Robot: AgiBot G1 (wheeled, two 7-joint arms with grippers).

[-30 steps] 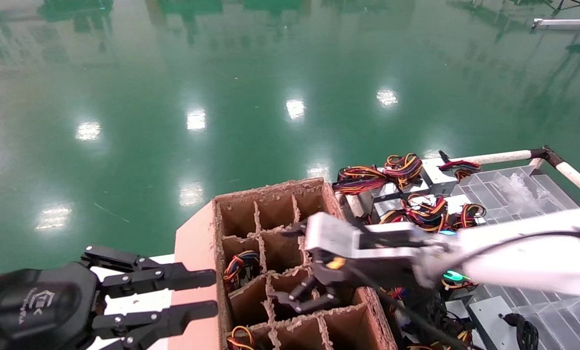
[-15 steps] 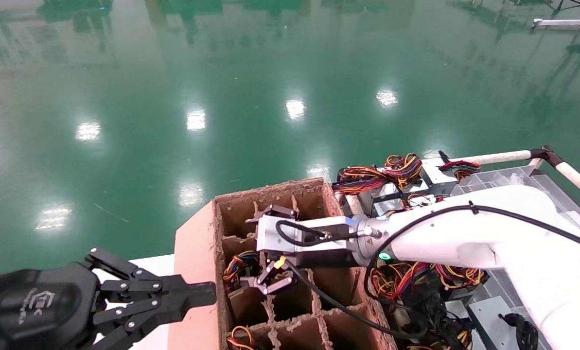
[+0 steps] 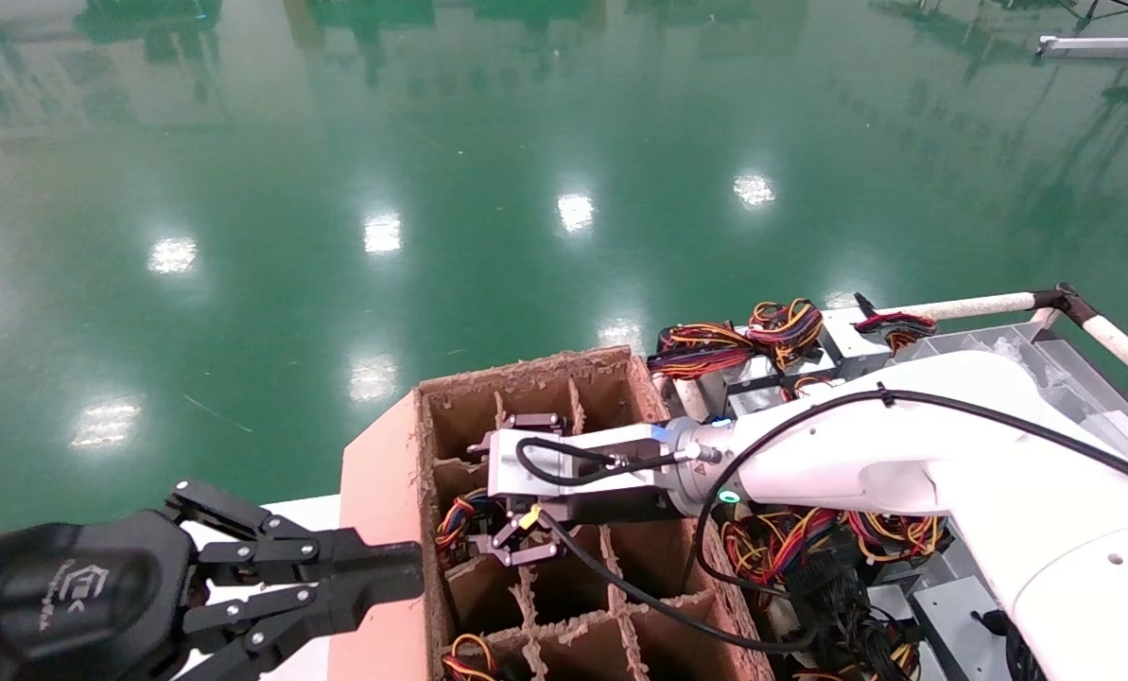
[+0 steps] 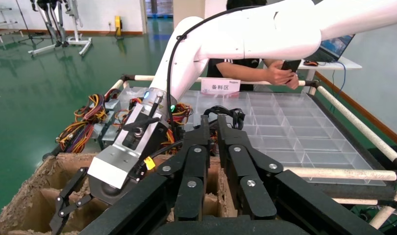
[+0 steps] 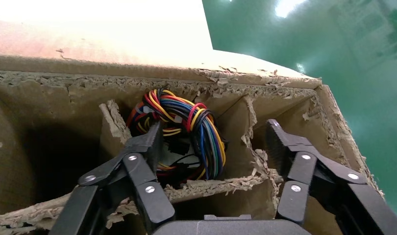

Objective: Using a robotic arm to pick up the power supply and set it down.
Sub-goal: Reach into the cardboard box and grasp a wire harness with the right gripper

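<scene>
A: Where's the right gripper (image 3: 505, 541) now?

B: Over the cardboard box (image 3: 582, 577), in the second row of cells from the far end, left column. Its jaws are spread wide and empty, straddling a torn divider. One finger (image 5: 148, 147) is dipping into the cell that holds the power supply (image 5: 179, 139); the other is in the cell beside it.

A: So the power supply is in that cell?

B: Yes, deep in it. Its looped bundle of wires shows; the metal body is partly visible underneath.

A: How should the grab go, in your view?

B: I'd shift the gripper so both fingers clear the divider and enter the same cell, then lower straight and close on the body, or on the thick of the bundle if the body can't be reached. Closing as it stands would likely pinch cardboard.

A: And the left gripper (image 3: 337, 582)?

B: Parked near the box's left flap, fingers nearly together, holding nothing.
</scene>
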